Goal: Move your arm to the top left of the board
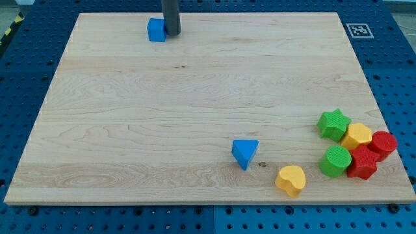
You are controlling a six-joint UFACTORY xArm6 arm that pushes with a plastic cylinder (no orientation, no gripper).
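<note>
My tip (172, 34) rests on the wooden board (195, 97) near its top edge, left of centre. A blue cube (156, 30) sits right beside the tip on its left, touching or almost touching it. A blue triangular block (244, 153) lies lower down, right of centre. The board's top left corner is to the left of the blue cube.
A cluster of blocks sits at the lower right: a green star (333, 125), a yellow hexagon (357, 136), a red cylinder (382, 144), a red star (362, 162), a green cylinder (335, 161). A yellow heart (290, 180) lies near the bottom edge.
</note>
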